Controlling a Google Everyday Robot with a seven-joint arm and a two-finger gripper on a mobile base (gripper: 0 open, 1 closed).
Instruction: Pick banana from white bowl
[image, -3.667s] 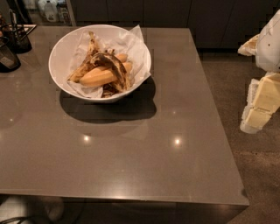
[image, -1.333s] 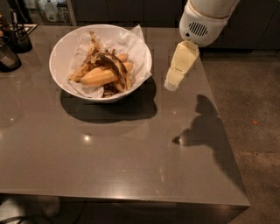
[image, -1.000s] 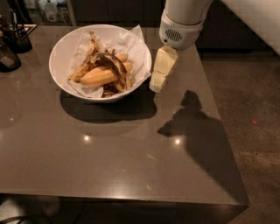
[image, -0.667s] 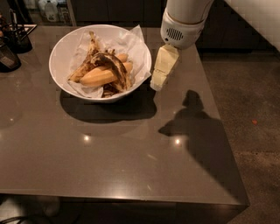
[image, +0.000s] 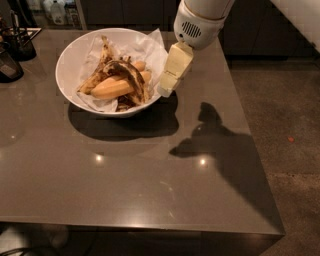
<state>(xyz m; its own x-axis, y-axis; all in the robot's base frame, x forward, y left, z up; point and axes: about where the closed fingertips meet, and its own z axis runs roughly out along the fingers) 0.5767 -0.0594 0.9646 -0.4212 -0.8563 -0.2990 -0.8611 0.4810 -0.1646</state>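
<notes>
The gripper (image: 167, 85), toward the desk's far right corner, covers a stretch of the white bowl (image: 67, 57) rim. Its arm (image: 200, 22) (top edge) and the dark holder (image: 11, 67) at the far left corner are cropped.

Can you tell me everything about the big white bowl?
The white bowl is big, round and deep, smooth-looking, with a wide rim. It stands upright on the grey table, toward its far left, and casts a dark shadow. Crinkled white paper lines it and pokes over the far rim. A peeled banana lies inside among brown-spotted peels. The robot's tool hangs at the right rim; whether it touches is unclear.
</notes>
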